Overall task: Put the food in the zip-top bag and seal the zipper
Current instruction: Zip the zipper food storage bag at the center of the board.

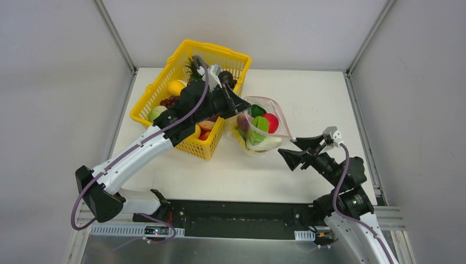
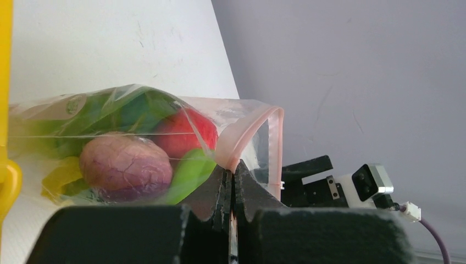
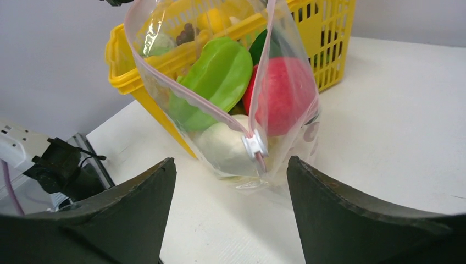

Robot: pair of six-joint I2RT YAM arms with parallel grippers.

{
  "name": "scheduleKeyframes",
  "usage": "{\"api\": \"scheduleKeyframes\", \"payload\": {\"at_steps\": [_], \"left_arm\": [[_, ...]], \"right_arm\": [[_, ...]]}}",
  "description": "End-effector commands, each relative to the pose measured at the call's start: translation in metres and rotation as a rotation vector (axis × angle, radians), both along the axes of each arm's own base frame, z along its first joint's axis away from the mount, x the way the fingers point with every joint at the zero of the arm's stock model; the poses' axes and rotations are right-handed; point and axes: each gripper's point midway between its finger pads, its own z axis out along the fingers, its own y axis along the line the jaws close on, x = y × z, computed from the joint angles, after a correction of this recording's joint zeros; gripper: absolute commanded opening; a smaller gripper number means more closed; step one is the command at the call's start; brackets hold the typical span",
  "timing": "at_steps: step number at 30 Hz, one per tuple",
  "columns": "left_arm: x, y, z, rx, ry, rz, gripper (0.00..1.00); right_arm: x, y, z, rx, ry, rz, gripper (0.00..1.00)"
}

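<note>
The zip-top bag (image 1: pixel 262 131) stands on the table beside the basket, its mouth open. Inside it are a red apple (image 3: pixel 283 93), a green piece (image 3: pixel 217 77), a white radish (image 3: pixel 222 147) and a purplish round piece (image 2: pixel 125 165). My left gripper (image 2: pixel 234 165) is shut on the pinkish zipper (image 2: pixel 277 137) at the bag's top edge, holding it up. My right gripper (image 3: pixel 231 159) stands open just short of the bag's near corner, where the white slider (image 3: pixel 254 146) sits on the zipper (image 3: pixel 203 102). Nothing is between its fingers.
The yellow mesh basket (image 1: pixel 181 58) sits at the back left, touching the bag, with more toy food in it such as grapes (image 1: pixel 169 101) and a yellow piece (image 1: pixel 176 87). My left arm reaches over the basket. Grey walls close in the table.
</note>
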Motion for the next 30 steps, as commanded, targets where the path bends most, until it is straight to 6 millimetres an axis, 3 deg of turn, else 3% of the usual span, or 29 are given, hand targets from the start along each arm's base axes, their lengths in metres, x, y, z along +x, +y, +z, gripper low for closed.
{"api": "scheduleKeyframes", "payload": {"at_steps": [1,5,9,19,25,30], "left_arm": [[0.004,0.014,0.046,-0.107,-0.113,0.054,0.0],[0.006,0.015,0.044,-0.114,-0.11,0.058,0.0],[0.008,0.016,0.042,-0.113,-0.103,0.061,0.0],[0.014,0.018,0.046,-0.143,-0.11,0.066,0.0],[0.016,0.018,0.043,-0.141,-0.105,0.06,0.0],[0.015,0.014,0.045,-0.155,-0.103,0.039,0.0]], "right_arm": [[-0.011,0.014,0.034,0.106,-0.087,0.102,0.76],[-0.006,0.019,0.017,0.146,-0.049,0.116,0.76],[0.004,0.016,0.016,0.221,-0.051,0.073,0.73],[0.016,0.022,-0.015,0.224,-0.086,0.078,0.65],[0.023,0.014,-0.003,0.226,-0.172,0.018,0.59],[0.02,0.02,0.008,0.219,-0.185,0.062,0.61]]}}
